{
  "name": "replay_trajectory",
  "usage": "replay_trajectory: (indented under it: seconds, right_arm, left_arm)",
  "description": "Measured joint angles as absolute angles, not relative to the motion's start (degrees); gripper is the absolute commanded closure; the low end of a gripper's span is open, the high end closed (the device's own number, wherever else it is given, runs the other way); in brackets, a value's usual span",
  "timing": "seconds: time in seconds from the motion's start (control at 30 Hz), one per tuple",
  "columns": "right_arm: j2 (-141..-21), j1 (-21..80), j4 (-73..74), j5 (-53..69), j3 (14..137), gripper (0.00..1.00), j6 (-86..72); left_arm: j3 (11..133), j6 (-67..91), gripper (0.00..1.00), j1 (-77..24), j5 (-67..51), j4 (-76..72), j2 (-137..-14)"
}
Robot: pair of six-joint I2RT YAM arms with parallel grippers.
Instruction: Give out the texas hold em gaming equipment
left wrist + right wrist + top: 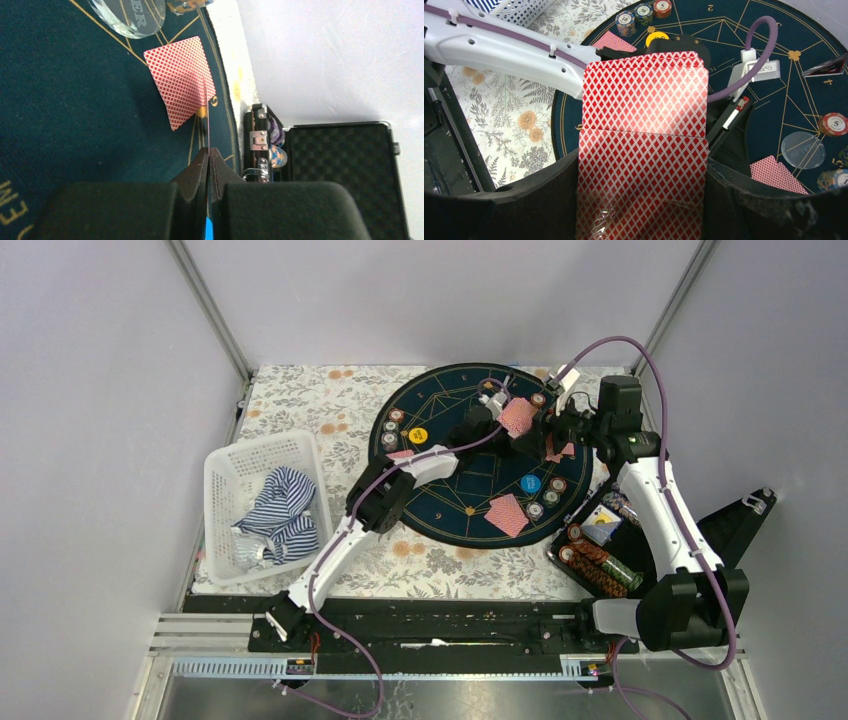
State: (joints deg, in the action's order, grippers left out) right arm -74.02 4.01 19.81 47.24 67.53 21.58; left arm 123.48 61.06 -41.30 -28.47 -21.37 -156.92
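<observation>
1. R gripper [642, 167]: clenched on deck [642, 210] of red-backed cards, held above the far-right part of the round mat [450, 505].
2. L gripper [208, 156]: pinched tight on 1 card [207, 120], seen edge-on in the L wrist view. In the R wrist view this card is hidden behind the deck.
3. Cards lying on mat: 3 groups.
   - near group [507, 513]: approx. 2 cards, overlapped.
   - left group [400, 453]: partly under L arm, qty cannot be told.
   - right group [562, 450]: just beside the R gripper, qty unclear.
4. Chip stacks on mat:
   - left trio [643, 13]: 3 stacks at the left edge.
   - near-right trio [550, 497]: 3 stacks.
   - far stack [538, 398]: min. 1 at the far edge; others there are hidden by the arms.
5. Discs, all on mat:
   - yellow disc [418, 435], qty 1, just beside the left trio.
   - blue disc [530, 483], qty 1, just beside the near-right trio.
   - clear disc [802, 150], qty 1.
6. Off mat:
   - open case [340, 175], qty 1, right of mat, w/ chips inside.
   - white basket [222, 490], qty 1, left of mat, holding 1 striped cloth [280, 505].
</observation>
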Motion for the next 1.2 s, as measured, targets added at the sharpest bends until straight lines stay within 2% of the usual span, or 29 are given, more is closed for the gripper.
replay_trajectory:
  seconds: [0.13,0.3,0.33,0.5,0.63,0.97,1.2]
  right_arm:
    - [-74.04,4.01,19.86,47.31,67.53,1.00,21.67]
    - [-74.04,3.99,19.86,47.64,67.53,1.00,21.87]
    - [-74.04,3.97,19.86,47.68,67.53,1.00,21.87]
    - [-74.04,3.97,19.86,47.70,67.53,1.00,21.85]
    - [-74.04,3.97,19.81,47.72,67.51,1.00,21.82]
    - [-74.02,3.97,19.77,47.81,67.09,1.00,21.74]
    - [-73.89,3.97,19.00,49.32,66.30,1.00,21.82]
  left_arm:
    - [128.42,59.55,0.71,-42.28,-26.33,-18.87,-159.76]
    - [130.45,58.06,0.51,-43.13,-24.77,-17.87,-160.13]
    - [130.52,57.60,0.48,-43.27,-24.60,-17.65,-160.13]
    - [130.32,55.18,0.22,-43.31,-24.08,-14.87,-159.87]
    - [126.28,51.40,0.02,-43.13,-22.44,-10.33,-154.47]
    - [121.91,41.82,0.01,-41.28,-15.97,3.57,-143.28]
    - [98.78,39.13,0.01,-34.68,-16.84,4.78,-126.43]
